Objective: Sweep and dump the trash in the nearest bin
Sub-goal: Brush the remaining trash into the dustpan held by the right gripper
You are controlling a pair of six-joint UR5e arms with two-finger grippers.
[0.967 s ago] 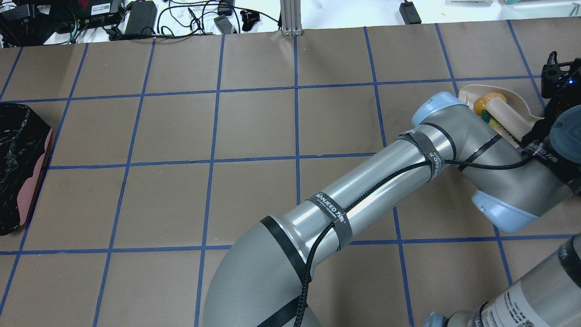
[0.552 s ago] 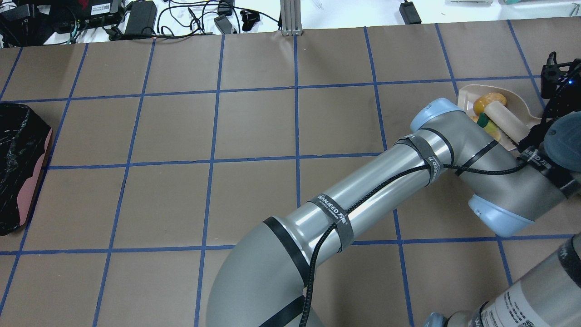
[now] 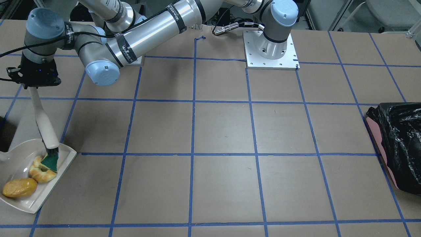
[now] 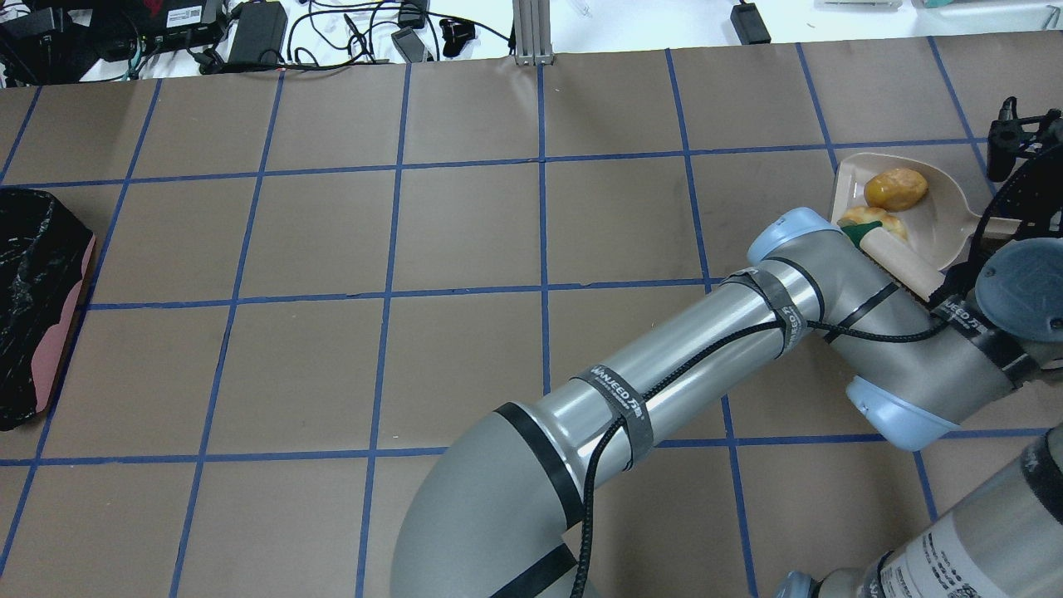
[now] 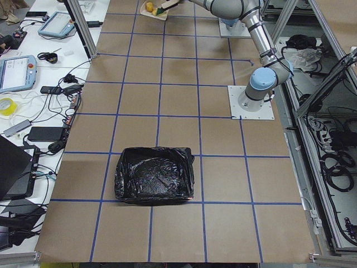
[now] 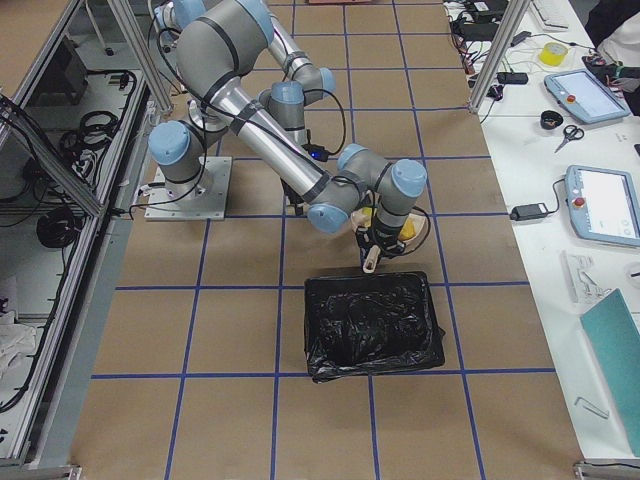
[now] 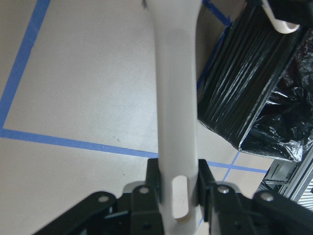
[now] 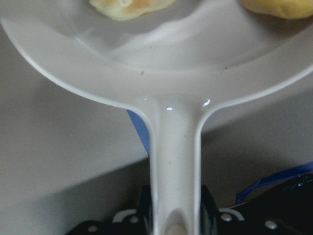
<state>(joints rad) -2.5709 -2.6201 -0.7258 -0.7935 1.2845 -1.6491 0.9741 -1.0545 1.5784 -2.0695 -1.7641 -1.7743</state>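
Exterior front-facing shows both pastries [image 3: 39, 172] in the dustpan [image 3: 18, 163]. My left end effector [image 7: 178, 181] pinches the brush [image 3: 44, 123], my right end effector [image 8: 173, 205] the dustpan handle. I'd lift the brush clear, then carry the dustpan level to the bin [image 6: 375, 325].

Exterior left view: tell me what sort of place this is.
Most likely a robotics lab or test cell: an arm's base plate bolted to a paper-covered table taped in a blue grid, teach pendants and cables alongside, aluminium framing around.
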